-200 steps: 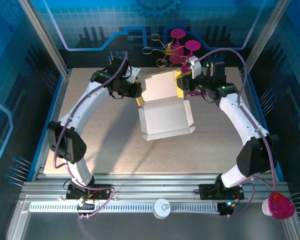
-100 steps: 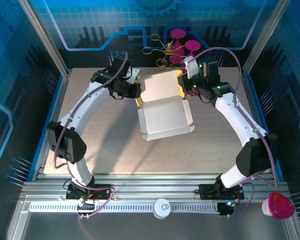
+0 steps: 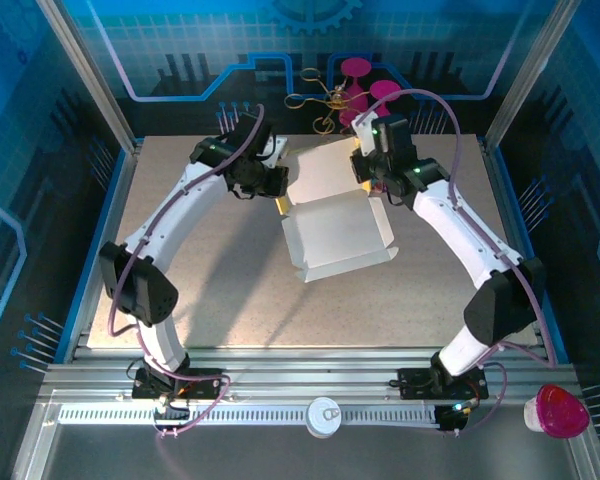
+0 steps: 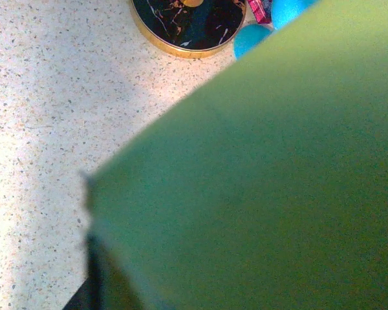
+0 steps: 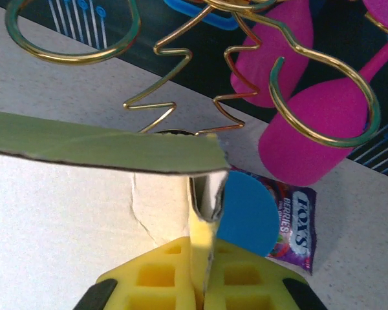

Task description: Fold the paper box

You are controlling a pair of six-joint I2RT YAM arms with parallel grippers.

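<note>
The paper box is held half-formed above the table, its white inside facing up and its back panel raised. On the box's back-left corner sits my left gripper. In the left wrist view the box's yellow outside covers the jaws. My right gripper is at the box's back-right corner. Its yellow fingers are pressed together on a thin upright cardboard wall, with my right gripper shut on it. The white inside spreads to the left under a folded flap.
Behind the box stand a gold wire rack and magenta cups. A purple snack packet and a blue disc lie just right of my right fingers. A black gold-rimmed dish sits on the speckled table.
My right gripper has moved left onto the box's right wall and shut on it. The box has turned a little, its front edge swinging right. The left arm shifted slightly right.
</note>
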